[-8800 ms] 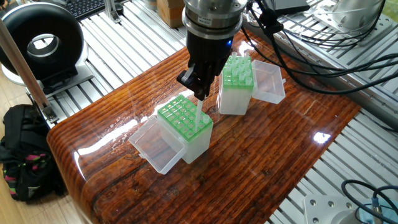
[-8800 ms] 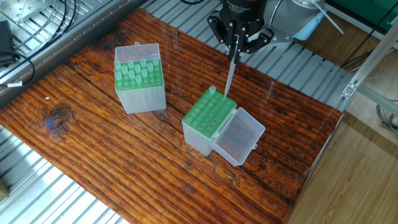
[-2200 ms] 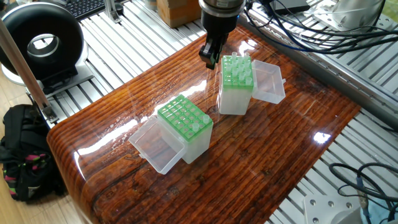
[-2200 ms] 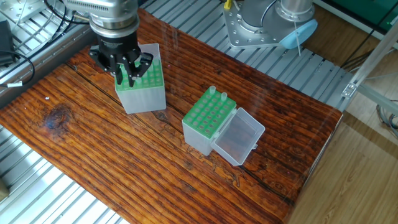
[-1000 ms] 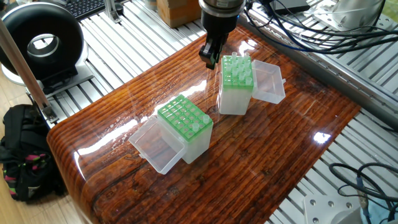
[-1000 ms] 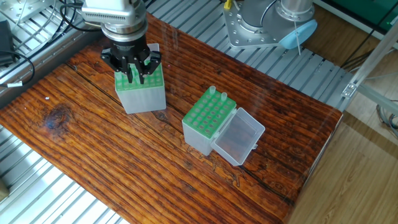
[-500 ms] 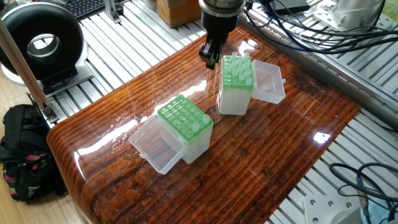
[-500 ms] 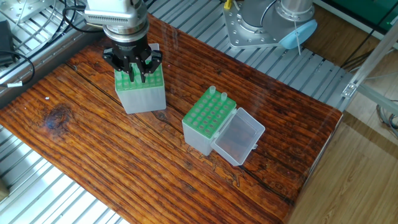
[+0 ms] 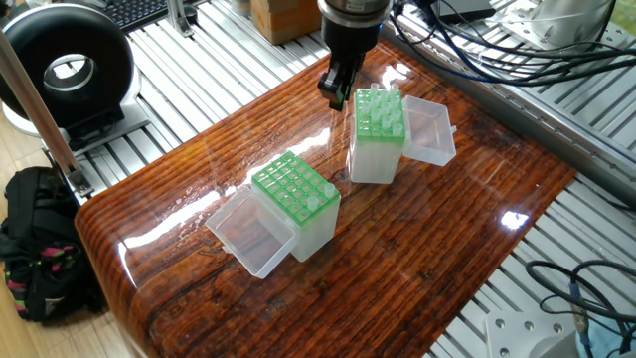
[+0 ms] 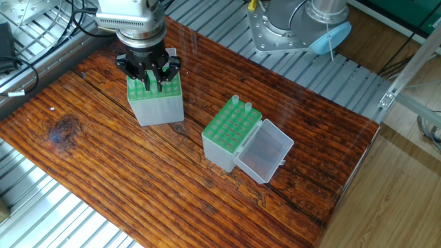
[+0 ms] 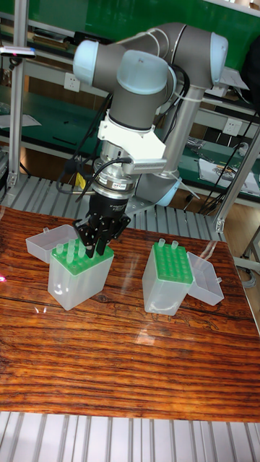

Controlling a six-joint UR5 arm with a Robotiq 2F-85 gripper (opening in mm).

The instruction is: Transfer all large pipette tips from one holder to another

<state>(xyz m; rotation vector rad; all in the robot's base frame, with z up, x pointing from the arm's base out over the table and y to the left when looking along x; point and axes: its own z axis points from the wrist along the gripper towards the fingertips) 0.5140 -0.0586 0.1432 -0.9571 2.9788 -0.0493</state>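
Large pipette tips (image 10: 157,76) fill only part of the source rack (image 10: 156,96); two (image 10: 241,105) stand in the destination rack (image 10: 231,134). Tool (image 10: 149,84) sits just beside the source rack's tips, presumably to pick one; whether its fingers have clamped, I cannot tell.

No lettering, number, brand or sign can be read in any of the three views. The papers on the far shelves in the tall fixed view are too small and blurred to make out.
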